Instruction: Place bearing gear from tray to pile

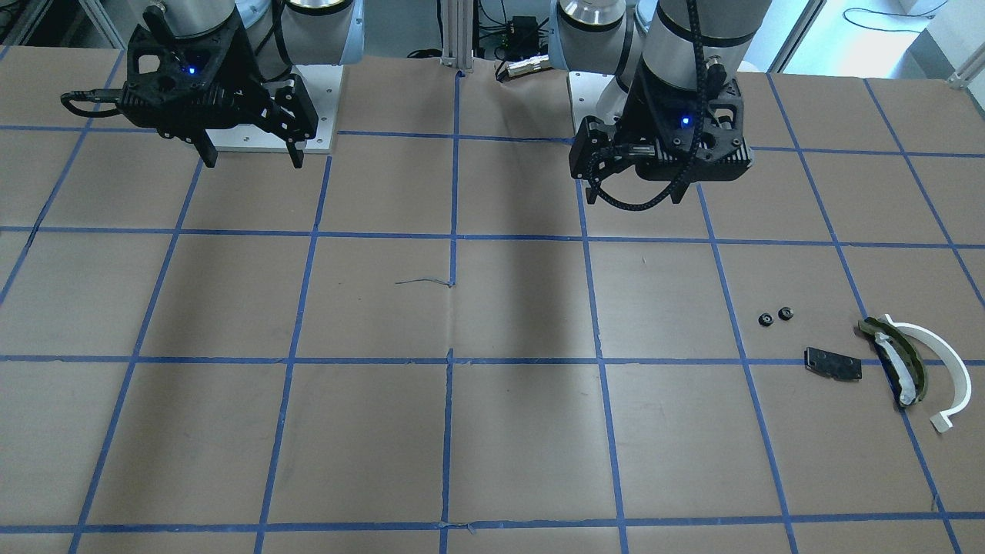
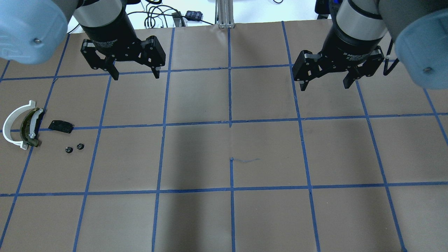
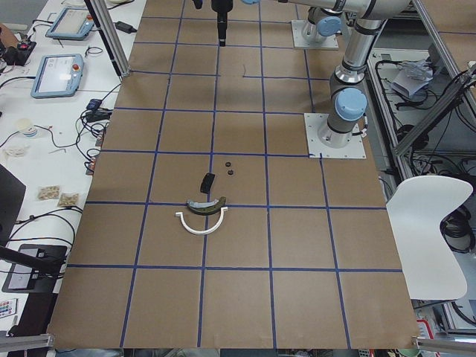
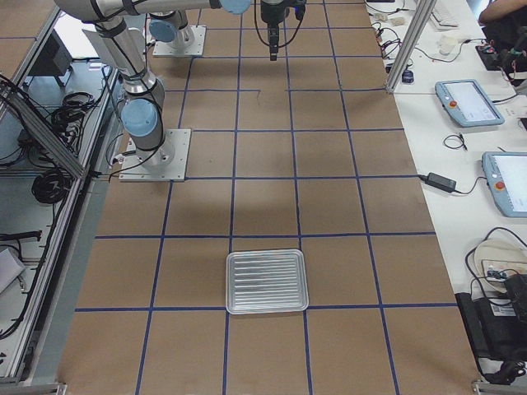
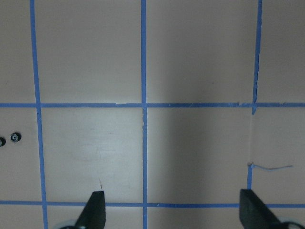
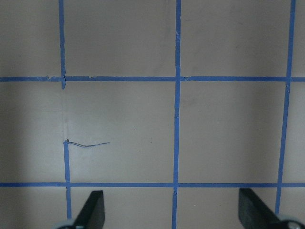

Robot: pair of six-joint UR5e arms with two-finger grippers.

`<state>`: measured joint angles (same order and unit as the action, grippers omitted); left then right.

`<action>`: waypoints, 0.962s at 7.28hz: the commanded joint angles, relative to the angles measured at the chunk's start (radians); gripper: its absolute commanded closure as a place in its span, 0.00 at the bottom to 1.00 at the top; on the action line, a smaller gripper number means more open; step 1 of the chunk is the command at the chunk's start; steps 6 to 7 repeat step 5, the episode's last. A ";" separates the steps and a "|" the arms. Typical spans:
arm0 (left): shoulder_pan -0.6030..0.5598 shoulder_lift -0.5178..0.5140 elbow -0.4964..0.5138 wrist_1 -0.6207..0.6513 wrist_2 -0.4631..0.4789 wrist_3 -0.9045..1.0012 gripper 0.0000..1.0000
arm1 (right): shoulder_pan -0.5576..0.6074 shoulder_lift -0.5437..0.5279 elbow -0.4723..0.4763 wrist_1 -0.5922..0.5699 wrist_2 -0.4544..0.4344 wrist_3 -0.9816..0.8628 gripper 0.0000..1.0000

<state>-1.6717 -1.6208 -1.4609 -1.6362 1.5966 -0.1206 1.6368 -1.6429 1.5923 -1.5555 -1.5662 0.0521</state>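
**Left arm moving, right arm at rest above the desk (image 2: 266,154).** The left hand (image 2: 135,74) and right hand (image 2: 324,85) hang with fingers spread wide, holding nothing. One bearing gear (image 2: 80,146) and a second gear (image 2: 69,150) lie side by side at the edge of the pile (image 1: 896,362), near its flat black plate (image 2: 61,126). The olive-and-black curved piece (image 2: 25,130) lies just inside the white half-ring arc (image 2: 6,126). The ribbed tray (image 4: 266,281) sits at the desk's opposite end.

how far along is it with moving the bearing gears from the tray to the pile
Looks done: the tray shows nothing on it, and two small black round parts lie beside the pile's black plate and white half-ring. In hand: nothing; the left claw and right claw hang open and empty above the table. Left: probably nothing, though the round parts are too small to confirm as bearing gears.
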 commanded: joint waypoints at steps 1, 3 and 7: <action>0.053 0.045 -0.032 0.036 -0.004 -0.001 0.00 | 0.000 0.000 0.000 0.000 0.000 0.000 0.00; 0.099 0.087 -0.050 0.039 -0.015 0.053 0.00 | 0.000 0.000 0.000 0.000 0.000 0.000 0.00; 0.105 0.095 -0.050 -0.017 -0.024 0.045 0.00 | 0.000 0.000 0.000 0.000 0.000 0.000 0.00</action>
